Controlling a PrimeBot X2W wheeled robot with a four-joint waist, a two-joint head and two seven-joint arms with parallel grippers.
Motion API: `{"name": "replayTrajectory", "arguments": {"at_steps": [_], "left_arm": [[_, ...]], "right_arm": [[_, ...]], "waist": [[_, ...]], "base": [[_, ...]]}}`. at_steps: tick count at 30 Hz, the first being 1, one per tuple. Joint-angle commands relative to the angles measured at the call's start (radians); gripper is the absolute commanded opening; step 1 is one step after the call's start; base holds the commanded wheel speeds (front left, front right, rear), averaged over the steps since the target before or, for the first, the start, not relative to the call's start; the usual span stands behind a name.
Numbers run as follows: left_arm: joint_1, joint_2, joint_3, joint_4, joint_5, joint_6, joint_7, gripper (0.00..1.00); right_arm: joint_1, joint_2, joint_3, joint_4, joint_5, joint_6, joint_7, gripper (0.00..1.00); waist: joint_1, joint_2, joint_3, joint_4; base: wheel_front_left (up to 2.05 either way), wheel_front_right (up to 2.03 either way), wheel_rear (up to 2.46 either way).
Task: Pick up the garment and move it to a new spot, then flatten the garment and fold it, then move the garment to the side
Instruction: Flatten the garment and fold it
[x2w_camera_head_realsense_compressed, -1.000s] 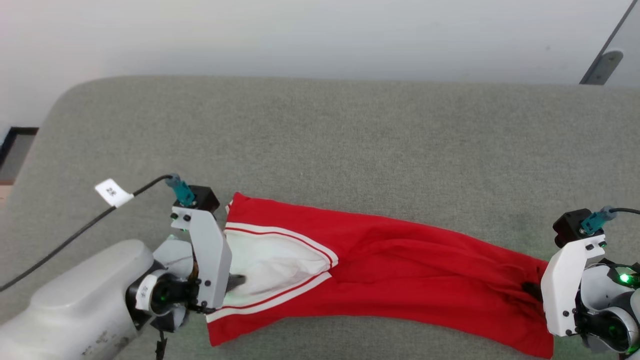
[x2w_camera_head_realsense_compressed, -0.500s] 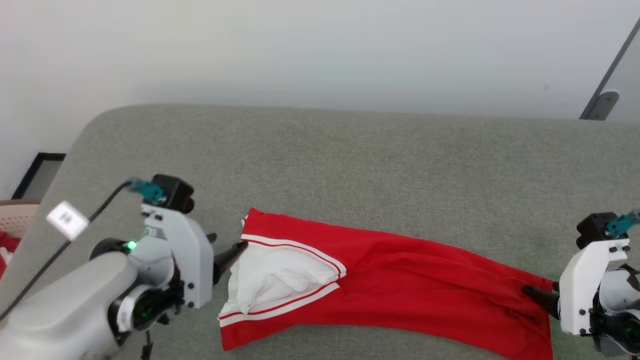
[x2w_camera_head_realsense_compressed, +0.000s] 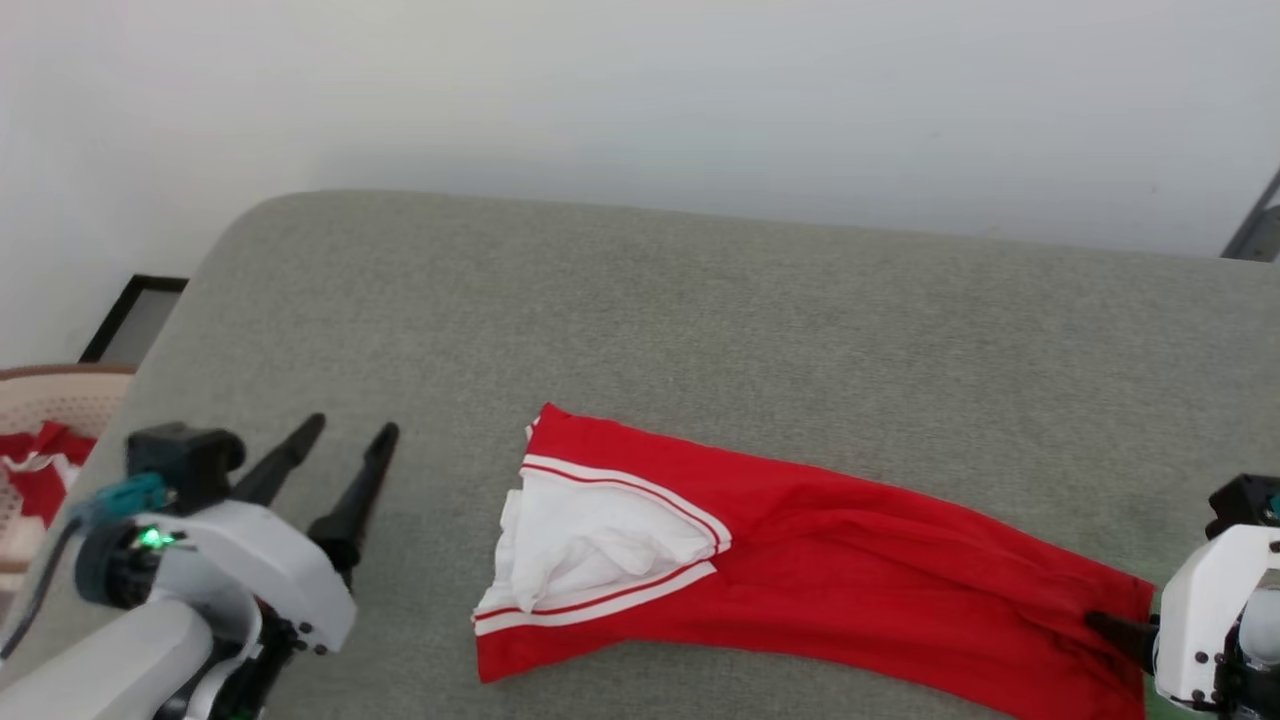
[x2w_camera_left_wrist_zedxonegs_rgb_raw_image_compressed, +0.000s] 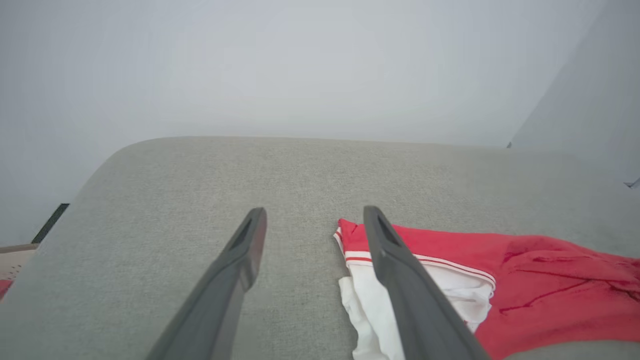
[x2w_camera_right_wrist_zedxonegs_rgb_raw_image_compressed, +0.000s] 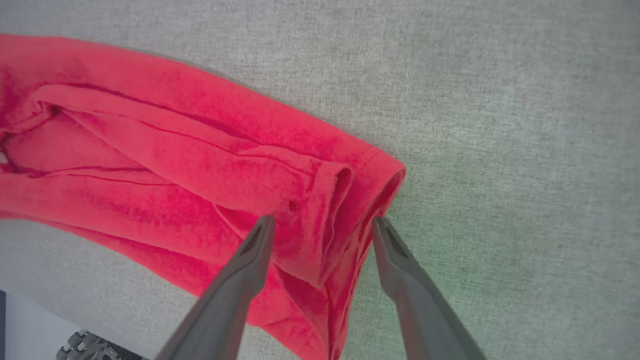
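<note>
- One grey fabric worktop (x2w_camera_head_realsense_compressed: 700, 320).
- One jersey (x2w_camera_head_realsense_compressed: 850, 570), folded into long strip, near-centre to near-right. Long axis left-right, right end slanting nearer. White sleeve with striped trim at left end, red hem at right end.
- Two end effectors. Left end effector (x2w_camera_head_realsense_compressed: 352, 426): fingers apart, empty, left of jersey, clear of it. Right end effector (x2w_camera_right_wrist_zedxonegs_rgb_raw_image_compressed: 324, 220): fingers apart, straddling hem corner, not clamped.
- One pale basket (x2w_camera_head_realsense_compressed: 50, 400), far left edge.

Right end effector (x2w_camera_right_wrist_zedxonegs_rgb_raw_image_compressed: 322, 220) spread wide, fingers straddling hem corner of garment (x2w_camera_right_wrist_zedxonegs_rgb_raw_image_compressed: 175, 165). Red cloth creased, folded lengthwise, lying on grey fabric worktop (x2w_camera_right_wrist_zedxonegs_rgb_raw_image_compressed: 500, 125). One fingertip over cloth, other just beside hem edge, over worktop.
</note>
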Motion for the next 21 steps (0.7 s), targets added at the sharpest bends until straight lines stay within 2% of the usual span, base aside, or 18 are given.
{"name": "replayTrajectory", "arguments": {"at_steps": [1,3,7,10,12,13,14,15,21], "left_arm": [[0.023,0.002,0.015,-0.001,0.007,0.009,-0.008,1.0],[0.057,-0.004,0.061,-0.011,0.025,0.022,-0.018,1.0],[0.15,-0.042,0.216,-0.028,0.116,0.044,-0.019,1.0],[0.239,-0.082,0.335,-0.046,0.206,0.047,-0.02,1.0],[0.293,-0.115,0.42,-0.061,0.264,0.034,-0.02,1.0],[0.327,-0.133,0.455,-0.064,0.289,0.028,-0.02,1.0],[0.36,-0.152,0.495,-0.064,0.312,0.023,-0.02,1.0],[0.385,-0.169,0.528,-0.071,0.34,0.013,-0.02,1.0],[0.512,-0.279,0.7,-0.078,0.439,-0.05,-0.02,1.0]], "right_arm": [[0.01,0.007,-0.008,0.006,-0.009,-0.002,-0.001,1.0],[0.007,0.016,-0.018,0.019,-0.016,-0.002,-0.006,1.0],[-0.006,0.033,-0.026,0.057,-0.022,-0.002,-0.017,1.0],[-0.009,0.049,-0.017,0.089,-0.026,-0.002,-0.021,1.0],[-0.013,0.048,0.001,0.1,-0.023,-0.002,-0.031,1.0],[-0.015,0.047,0.006,0.11,-0.024,-0.002,-0.036,0.85],[-0.018,0.046,0.02,0.115,-0.024,-0.002,-0.039,0.4],[-0.021,0.044,0.026,0.12,-0.023,-0.002,-0.045,0.0],[-0.032,0.014,0.057,0.139,0.002,-0.002,-0.063,0.0]], "waist": [[0.0,-0.0001,0.011,0.017],[0.0,-0.0001,0.017,0.029],[0.0,-0.0001,0.027,0.05],[0.0,-0.0001,0.032,0.063],[0.0,-0.0001,0.036,0.07],[0.0,-0.0001,0.038,0.074],[0.0,-0.0001,0.039,0.076],[0.0,-0.0001,0.04,0.079],[0.0,-0.0001,0.048,0.089]], "base": [[0.0,0.0,0.0],[0.0,0.0,0.0],[0.0,0.0,0.0],[0.0,0.0,0.0],[0.0,0.0,0.0],[0.0,0.0,0.0],[0.0,0.0,0.0],[0.0,0.0,0.0],[0.0,0.0,0.0]]}}
